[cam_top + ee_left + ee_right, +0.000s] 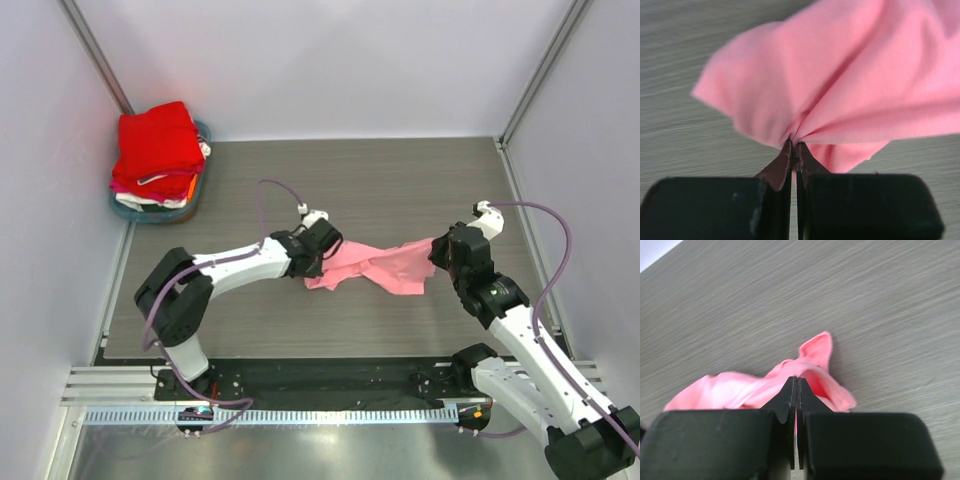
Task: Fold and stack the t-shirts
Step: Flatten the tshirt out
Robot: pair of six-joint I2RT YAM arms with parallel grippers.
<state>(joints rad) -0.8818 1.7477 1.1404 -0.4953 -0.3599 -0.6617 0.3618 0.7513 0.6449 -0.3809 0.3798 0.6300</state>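
Two grippers are on one garment. The left gripper has its jaws pressed together on a gathered pleat of the pink t-shirt. The right gripper is likewise clamped on a fold at the shirt's other end. The shirt lies in the middle of the wooden table, just ahead of the two arms. It is bunched into a loose, rumpled band strung between the two pinch points.

Its long axis runs left to right across the table, with the right end sitting a little farther from the arm bases than the left. I can't tell which end is collar and which is hem. No label or neckline shows, only one small flap sticking up beside the right claw.

In the far left corner, a stack of folded shirts sits on a teal tray. A red t-shirt is on top, with magenta, orange and white edges showing beneath it.

By my reckoning most of the job is done and this pink one is the last loose shirt in sight. It has yet to be spread flat, folded and carried over to the pile.
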